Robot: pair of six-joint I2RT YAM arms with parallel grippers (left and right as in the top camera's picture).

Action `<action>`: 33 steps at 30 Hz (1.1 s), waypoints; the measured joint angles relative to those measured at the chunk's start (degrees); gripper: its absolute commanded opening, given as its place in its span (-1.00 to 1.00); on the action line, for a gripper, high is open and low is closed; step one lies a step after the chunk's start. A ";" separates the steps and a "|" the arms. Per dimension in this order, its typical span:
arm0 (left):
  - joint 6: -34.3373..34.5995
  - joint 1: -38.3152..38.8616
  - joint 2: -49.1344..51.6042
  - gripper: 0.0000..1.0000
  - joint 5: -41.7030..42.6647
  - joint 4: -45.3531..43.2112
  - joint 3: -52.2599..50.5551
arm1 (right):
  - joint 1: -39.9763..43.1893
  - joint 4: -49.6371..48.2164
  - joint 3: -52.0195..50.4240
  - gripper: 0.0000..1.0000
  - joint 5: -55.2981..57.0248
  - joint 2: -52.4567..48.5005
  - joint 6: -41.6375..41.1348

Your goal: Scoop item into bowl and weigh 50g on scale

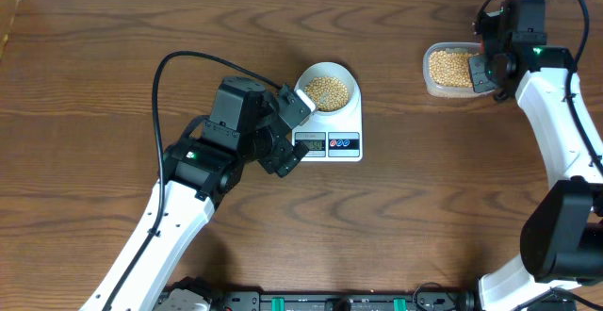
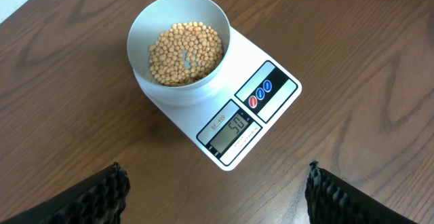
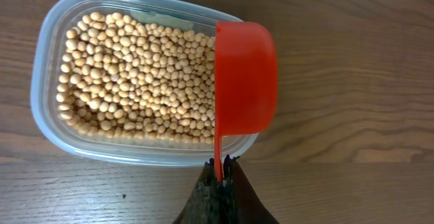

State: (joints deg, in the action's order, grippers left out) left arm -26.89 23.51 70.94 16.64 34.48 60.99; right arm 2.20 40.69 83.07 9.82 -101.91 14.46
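The white bowl (image 1: 327, 89) holds tan beans (image 1: 328, 90) and stands on the white scale (image 1: 330, 143); in the left wrist view the bowl (image 2: 178, 54) sits on the scale (image 2: 264, 112), whose LCD (image 2: 234, 127) reads 50. My left gripper (image 1: 287, 132) is open and empty, just left of the scale; its fingers (image 2: 215, 193) flank bare table. My right gripper (image 3: 221, 164) is shut on the handle of a red scoop (image 3: 244, 78), held bottom up over the right end of a clear tub of beans (image 3: 135, 81), at the back right (image 1: 452, 68).
The clear plastic tub (image 1: 433, 85) stands on the wooden table at the back right. Black hardware (image 1: 311, 302) runs along the front edge. The left arm's cable (image 1: 188, 61) loops above the table.
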 measured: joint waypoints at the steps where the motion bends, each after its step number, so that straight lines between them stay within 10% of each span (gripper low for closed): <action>1: 0.00 0.02 0.00 0.71 0.00 0.00 0.00 | -0.04 -0.02 0.00 -0.98 0.26 0.00 -0.02; 33: 0.00 0.02 0.00 0.72 0.00 0.00 0.00 | -0.22 -6.27 -0.13 -0.97 -10.82 0.00 -62.73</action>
State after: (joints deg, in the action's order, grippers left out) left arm -26.89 23.53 70.94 16.64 34.48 60.99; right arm 1.98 34.41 82.94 -0.99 -101.91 -48.27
